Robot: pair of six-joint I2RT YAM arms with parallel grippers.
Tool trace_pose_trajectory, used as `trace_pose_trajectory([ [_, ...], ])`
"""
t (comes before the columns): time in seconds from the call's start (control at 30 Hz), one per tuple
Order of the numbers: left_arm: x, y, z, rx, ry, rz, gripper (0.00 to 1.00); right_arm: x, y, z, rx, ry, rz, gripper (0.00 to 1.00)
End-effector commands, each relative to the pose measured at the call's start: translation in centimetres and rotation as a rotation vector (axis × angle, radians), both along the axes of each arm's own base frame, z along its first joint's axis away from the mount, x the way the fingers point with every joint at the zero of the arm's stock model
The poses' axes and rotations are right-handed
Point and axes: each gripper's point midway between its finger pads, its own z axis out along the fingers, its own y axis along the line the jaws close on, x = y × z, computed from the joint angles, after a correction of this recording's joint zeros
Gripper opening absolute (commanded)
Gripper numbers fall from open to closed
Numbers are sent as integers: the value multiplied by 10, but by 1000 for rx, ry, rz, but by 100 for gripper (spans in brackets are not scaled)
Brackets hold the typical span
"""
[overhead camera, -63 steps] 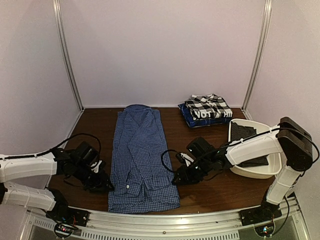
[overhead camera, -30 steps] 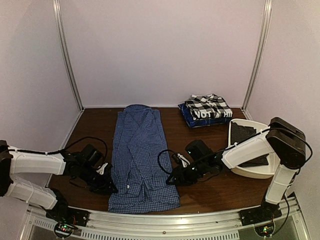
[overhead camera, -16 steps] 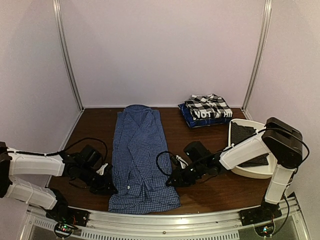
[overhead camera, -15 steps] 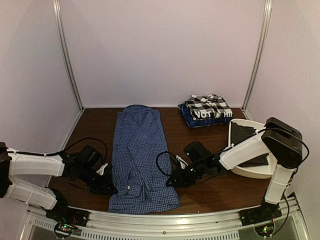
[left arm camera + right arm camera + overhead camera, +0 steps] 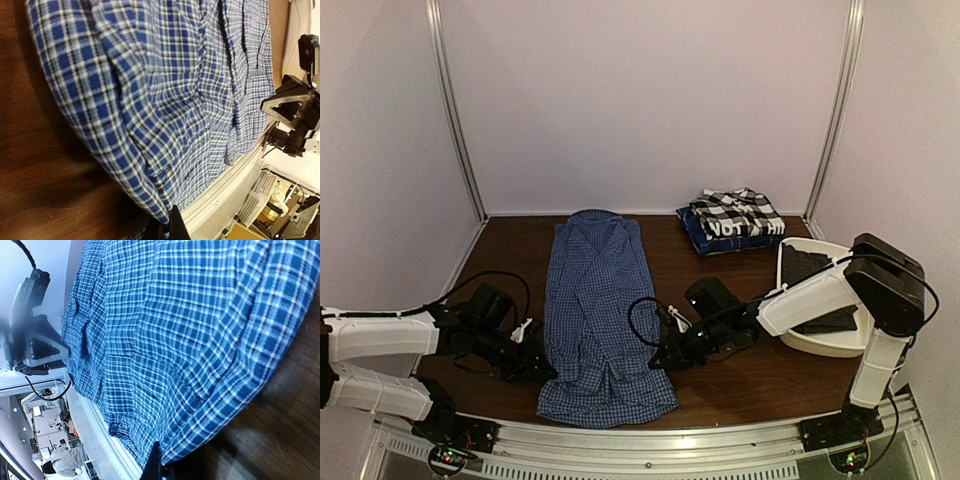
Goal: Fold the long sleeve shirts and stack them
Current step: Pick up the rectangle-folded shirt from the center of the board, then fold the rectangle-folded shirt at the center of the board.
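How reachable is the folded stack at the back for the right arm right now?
Probably not yet: the right arm has its jaws shut on the edge of the blue-check shirt. Once released, the table up to the folded stack looks unobstructed.

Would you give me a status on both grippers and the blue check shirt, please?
Left gripper shut on blue check shirt, near left edge. Right gripper shut on its right edge. Folded stack and tub close together.
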Motion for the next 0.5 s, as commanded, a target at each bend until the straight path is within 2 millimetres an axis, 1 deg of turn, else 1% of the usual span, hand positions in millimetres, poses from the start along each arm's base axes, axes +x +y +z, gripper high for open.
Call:
trace_pose_trajectory([
  [0.0,14,-8,24,-121,-19,31,0,19,15,45,111,-52,-7,0],
  [0.17,32,-7,45,-208,-3,103,0,40,19,67,172,-71,-35,0],
  [0.3,50,-3,59,-255,-8,173,0,64,25,83,216,-105,-62,0],
  [0.37,64,-1,67,-281,-26,206,0,76,31,90,235,-128,-69,0],
  [0.47,90,3,76,-293,-59,249,0,100,38,97,251,-166,-89,0],
])
